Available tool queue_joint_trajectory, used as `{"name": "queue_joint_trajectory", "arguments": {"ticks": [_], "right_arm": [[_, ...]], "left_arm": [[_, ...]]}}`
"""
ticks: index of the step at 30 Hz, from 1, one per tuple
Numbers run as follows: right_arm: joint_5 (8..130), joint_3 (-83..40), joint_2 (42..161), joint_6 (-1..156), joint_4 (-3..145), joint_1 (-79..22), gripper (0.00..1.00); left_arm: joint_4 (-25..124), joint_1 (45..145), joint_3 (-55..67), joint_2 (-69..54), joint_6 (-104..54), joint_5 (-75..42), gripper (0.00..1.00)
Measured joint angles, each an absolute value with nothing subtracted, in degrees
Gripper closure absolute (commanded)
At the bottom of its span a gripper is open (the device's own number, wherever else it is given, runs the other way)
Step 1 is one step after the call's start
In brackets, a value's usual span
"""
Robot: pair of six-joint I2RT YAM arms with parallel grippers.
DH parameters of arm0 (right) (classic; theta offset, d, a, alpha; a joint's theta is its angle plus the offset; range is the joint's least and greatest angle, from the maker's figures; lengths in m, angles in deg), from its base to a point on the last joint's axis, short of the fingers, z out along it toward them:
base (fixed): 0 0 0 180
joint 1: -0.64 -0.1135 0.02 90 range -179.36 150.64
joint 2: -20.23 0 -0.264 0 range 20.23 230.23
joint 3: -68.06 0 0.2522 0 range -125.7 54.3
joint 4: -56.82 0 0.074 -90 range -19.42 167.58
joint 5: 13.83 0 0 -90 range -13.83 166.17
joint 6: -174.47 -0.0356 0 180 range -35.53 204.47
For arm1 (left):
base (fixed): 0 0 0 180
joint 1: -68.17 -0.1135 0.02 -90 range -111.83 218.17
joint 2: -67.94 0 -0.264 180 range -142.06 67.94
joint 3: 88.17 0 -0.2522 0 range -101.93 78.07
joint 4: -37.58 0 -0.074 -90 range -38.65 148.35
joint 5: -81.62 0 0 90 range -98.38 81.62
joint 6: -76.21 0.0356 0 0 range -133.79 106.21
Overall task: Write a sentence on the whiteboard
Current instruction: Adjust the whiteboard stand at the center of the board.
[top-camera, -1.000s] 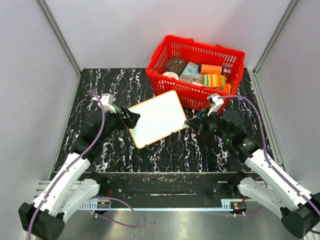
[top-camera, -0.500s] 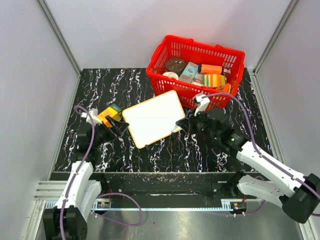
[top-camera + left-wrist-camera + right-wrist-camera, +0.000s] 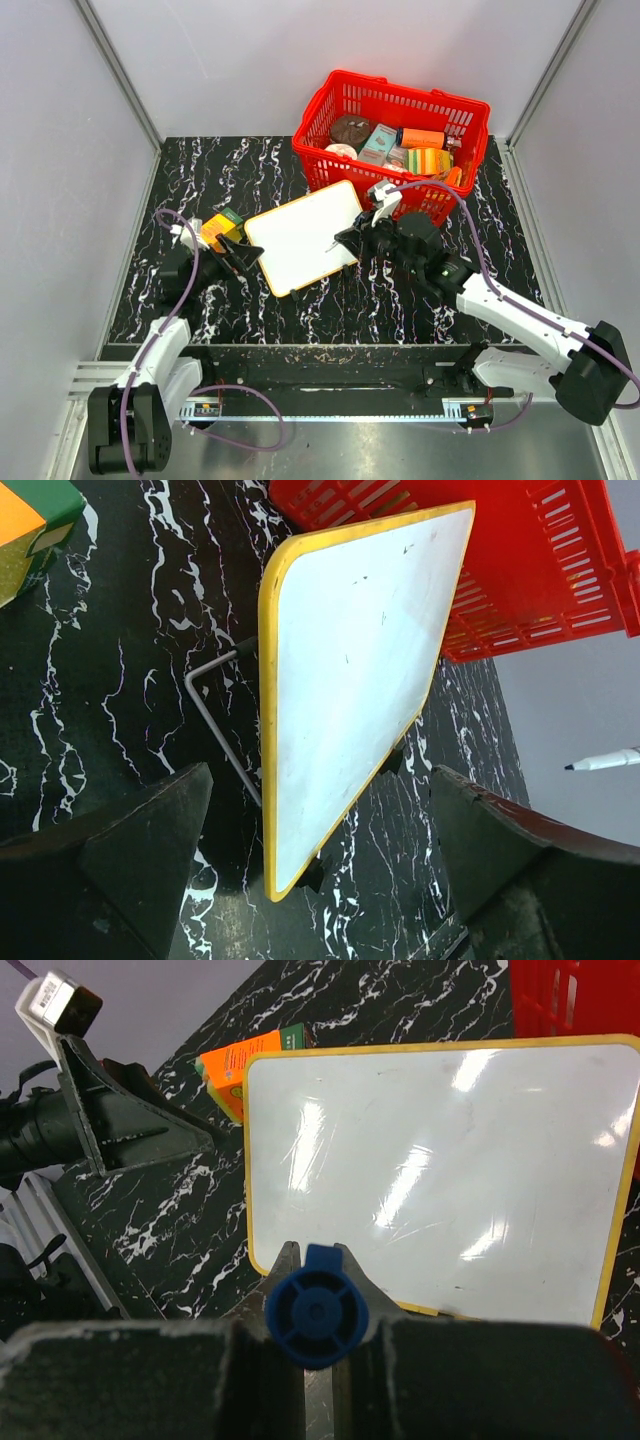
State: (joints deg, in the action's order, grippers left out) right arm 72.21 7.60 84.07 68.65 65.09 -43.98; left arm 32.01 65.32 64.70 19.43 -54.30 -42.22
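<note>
The whiteboard (image 3: 300, 237) lies tilted on the black marble table, in front of the red basket. Its white face (image 3: 440, 1170) is blank; no lettering shows, so the sentence is not in view. My right gripper (image 3: 350, 233) is shut on a marker with a blue end (image 3: 317, 1318). It hovers over the board's right edge, the tip pointing at the board. The marker tip also shows in the left wrist view (image 3: 605, 761). My left gripper (image 3: 245, 258) is open and empty just left of the board. The board's near corner (image 3: 275, 885) lies between its jaws, apart from both.
The red basket (image 3: 400, 110) with several packaged items stands at the back right, touching the board's far edge. An orange and green box (image 3: 220, 228) lies left of the board, by my left gripper. A grey wire stand (image 3: 205, 720) sticks out from under the board.
My left gripper has come down at the board's left edge, still open. My right gripper has moved left with the marker, onto the board's right edge. The board has not moved.
</note>
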Motion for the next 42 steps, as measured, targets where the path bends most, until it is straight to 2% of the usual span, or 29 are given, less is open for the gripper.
{"name": "queue_joint_trajectory", "arguments": {"ticks": [17, 42], "right_arm": [[72.27, 7.60, 84.00, 69.33, 63.56, -43.98, 1.00], [73.54, 7.60, 82.12, 72.30, 63.49, -43.98, 1.00]], "left_arm": [[30.68, 65.32, 64.70, 15.73, -51.42, -43.80, 0.05], [32.41, 65.32, 64.70, 18.27, -49.21, -43.64, 0.04]]}}
